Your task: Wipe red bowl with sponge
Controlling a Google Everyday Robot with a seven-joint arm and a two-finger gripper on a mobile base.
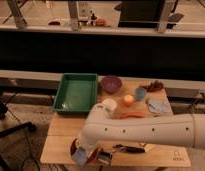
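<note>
The red bowl [73, 146] stands at the table's front left corner; only a dark red arc of its rim shows beside my arm. My gripper [91, 156] hangs over it, at the end of the white arm [146, 129] that reaches in from the right. It is shut on a pale blue sponge [79, 157], which is held down at the bowl's front edge. The inside of the bowl is hidden by the wrist and the sponge.
A green tray [76, 92] lies at the back left of the wooden table [61, 131]. A purple bowl [111, 84], a white cup [109, 104], an orange [128, 99], a blue cup [140, 93] and a cloth [158, 105] stand behind the arm. A dark utensil [128, 148] lies near the front edge.
</note>
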